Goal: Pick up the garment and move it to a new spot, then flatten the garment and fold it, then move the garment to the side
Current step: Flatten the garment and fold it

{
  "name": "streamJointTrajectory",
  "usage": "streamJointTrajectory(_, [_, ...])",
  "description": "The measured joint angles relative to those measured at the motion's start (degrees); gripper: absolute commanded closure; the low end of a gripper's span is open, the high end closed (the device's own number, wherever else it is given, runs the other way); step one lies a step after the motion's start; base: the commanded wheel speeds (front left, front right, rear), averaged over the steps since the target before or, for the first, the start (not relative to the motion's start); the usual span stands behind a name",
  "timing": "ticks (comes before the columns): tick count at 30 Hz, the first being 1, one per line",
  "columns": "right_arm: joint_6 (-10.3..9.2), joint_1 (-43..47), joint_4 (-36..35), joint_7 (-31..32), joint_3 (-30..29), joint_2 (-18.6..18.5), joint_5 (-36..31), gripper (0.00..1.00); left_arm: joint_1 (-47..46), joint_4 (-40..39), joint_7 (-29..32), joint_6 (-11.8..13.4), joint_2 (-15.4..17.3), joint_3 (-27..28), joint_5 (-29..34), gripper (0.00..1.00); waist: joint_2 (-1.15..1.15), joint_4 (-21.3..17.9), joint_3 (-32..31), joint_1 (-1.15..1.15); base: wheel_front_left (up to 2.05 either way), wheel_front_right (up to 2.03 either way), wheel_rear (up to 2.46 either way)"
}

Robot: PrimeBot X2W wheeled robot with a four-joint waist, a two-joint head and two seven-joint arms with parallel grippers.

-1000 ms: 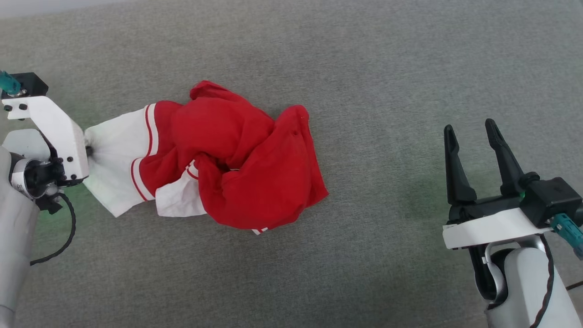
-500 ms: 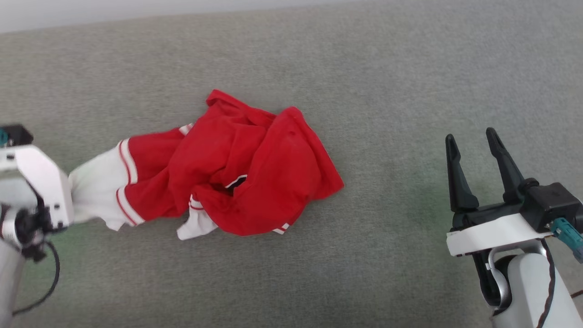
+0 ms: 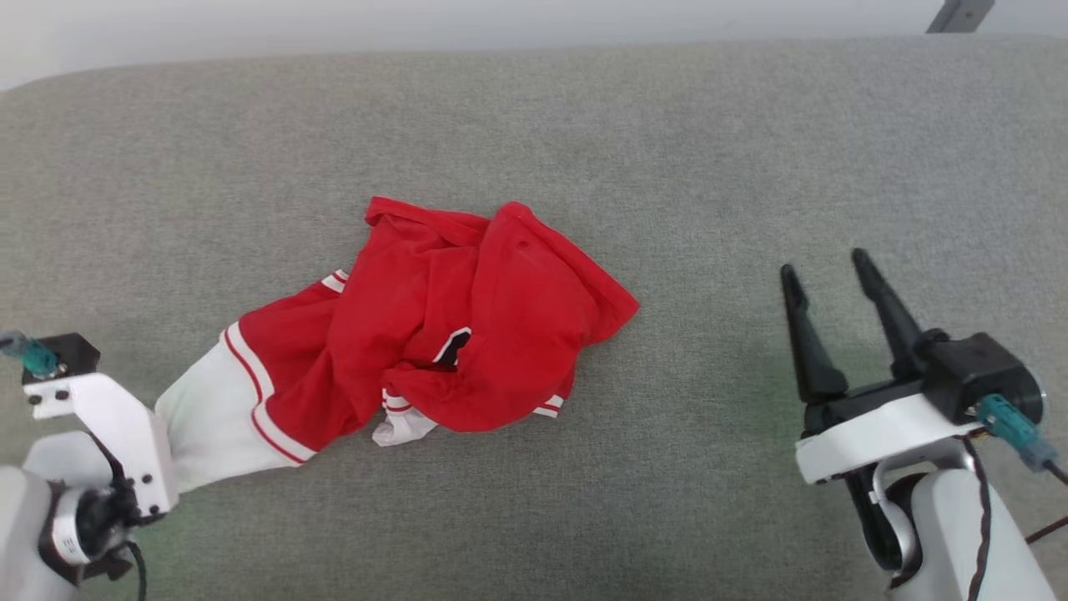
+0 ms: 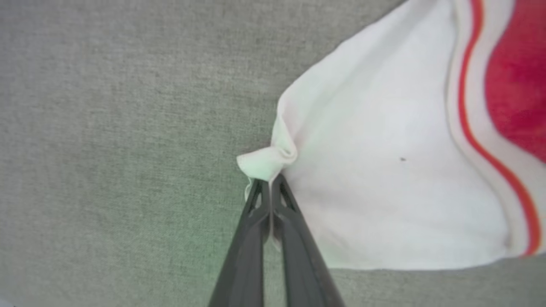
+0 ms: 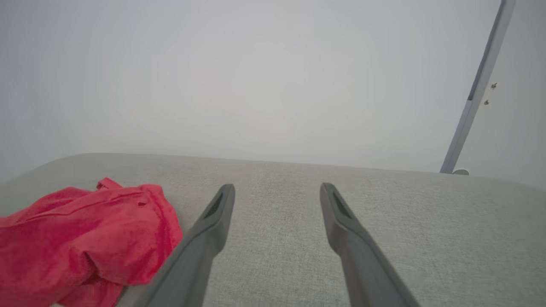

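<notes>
The left gripper (image 4: 269,181) pinches the garment (image 3: 467,334) by the corner of its white sleeve (image 4: 384,170) on a grey fabric surface (image 3: 709,150).
The crumpled red jersey lies mid-surface, the sleeve drawn out toward the lower left; the right gripper (image 3: 822,261) hovers well apart at the right, fingers spread and empty.

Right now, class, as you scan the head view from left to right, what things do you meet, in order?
The left gripper → white sleeve → crumpled red shirt → bare grey cushion → right gripper.
</notes>
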Motion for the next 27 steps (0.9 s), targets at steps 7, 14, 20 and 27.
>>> streamJointTrajectory(7, [0.00,0.76,0.81,2.61,5.01,-1.31,2.67,0.00,2.46,-4.36,-8.56,-2.49,-1.31,1.07,-0.08,0.00,0.00,1.00,-1.98,0.00,0.00,0.00,0.00])
streamJointTrajectory(14, [0.00,1.19,0.87,9.25,12.82,-3.58,7.77,0.00,5.83,-8.86,-22.34,-4.81,-3.16,2.30,1.80,0.00,0.00,2.98,-4.51,0.00,0.00,0.00,0.00])
streamJointTrajectory(20, [0.00,0.90,0.37,14.60,17.48,-6.31,11.02,0.00,9.14,-11.10,-31.63,-6.09,-5.30,1.65,4.05,0.00,0.00,5.89,-6.39,0.00,0.00,0.00,0.00])
streamJointTrajectory(27, [0.00,-1.23,2.27,19.92,19.65,-7.84,12.35,0.00,12.35,-13.17,-42.29,-7.75,-8.28,-0.56,7.46,0.00,0.00,10.31,-8.03,0.00,0.00,0.00,0.00])
